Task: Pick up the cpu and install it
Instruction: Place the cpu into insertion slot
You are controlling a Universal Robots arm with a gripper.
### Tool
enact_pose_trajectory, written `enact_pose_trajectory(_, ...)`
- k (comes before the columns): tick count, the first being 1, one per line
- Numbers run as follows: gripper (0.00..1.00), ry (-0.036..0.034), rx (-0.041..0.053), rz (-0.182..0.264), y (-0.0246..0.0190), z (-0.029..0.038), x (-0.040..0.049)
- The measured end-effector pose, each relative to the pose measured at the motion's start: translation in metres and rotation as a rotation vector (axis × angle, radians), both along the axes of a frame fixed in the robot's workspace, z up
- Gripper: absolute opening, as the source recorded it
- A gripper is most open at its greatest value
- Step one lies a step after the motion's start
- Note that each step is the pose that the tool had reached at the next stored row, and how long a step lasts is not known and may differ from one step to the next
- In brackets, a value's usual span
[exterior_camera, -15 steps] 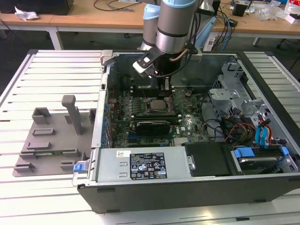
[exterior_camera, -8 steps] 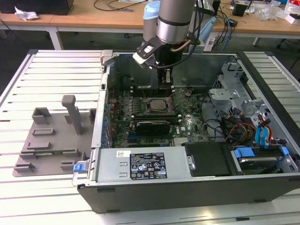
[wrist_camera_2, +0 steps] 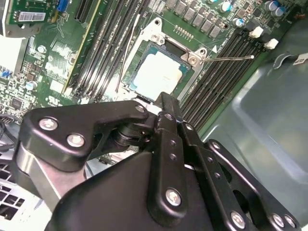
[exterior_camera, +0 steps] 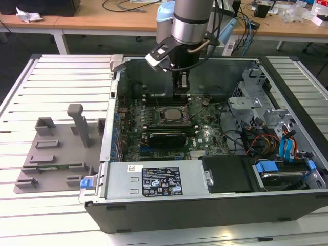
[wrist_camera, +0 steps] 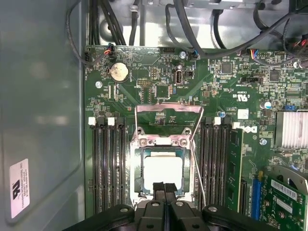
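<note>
Just above the motherboard (wrist_camera: 144,72) inside an open computer case (exterior_camera: 205,218), the gripper (wrist_camera: 164,186) hovers with its two fingers pressed together, holding nothing. The cpu (wrist_camera: 163,169) lies flat in the socket (wrist_camera: 137,166) below the fingertips, silver top up. The socket's metal frame (wrist_camera: 168,109) is swung open, and memory slots (wrist_camera: 108,163) run along both sides.

The arm (exterior_camera: 190,20) hangs vertical, its claw (exterior_camera: 180,93) pointing down with fingers (wrist_camera: 159,188) pressed together.

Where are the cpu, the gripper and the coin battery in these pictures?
cpu (wrist_camera: 162,172): first wrist view, middle of its silver top.
gripper (wrist_camera: 164,186): first wrist view, between its closed fingertips.
coin battery (wrist_camera: 119,71): first wrist view, centre of its face.
</note>
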State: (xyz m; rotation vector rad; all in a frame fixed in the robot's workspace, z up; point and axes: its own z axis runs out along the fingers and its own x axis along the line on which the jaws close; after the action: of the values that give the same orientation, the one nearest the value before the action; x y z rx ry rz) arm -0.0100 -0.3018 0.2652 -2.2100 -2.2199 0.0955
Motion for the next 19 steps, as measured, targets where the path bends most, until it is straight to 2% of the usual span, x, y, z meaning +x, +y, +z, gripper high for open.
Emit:
enact_pose_trajectory(1, 0.11, 0.0, -0.0005, 0.0, 0.0003, 0.0023, 0.0)
enact_pose_trajectory(4, 0.11, 0.0, -0.0033, 0.0, 0.0019, 0.0146, 0.0)
enact_pose_trajectory(7, 0.11, 0.0, -0.0035, 0.0, 0.0022, 0.0226, 0.0)
enact_pose_trajectory(19, 0.11, -0.0001, -0.0037, 0.0, 0.0035, 0.045, 0.0)
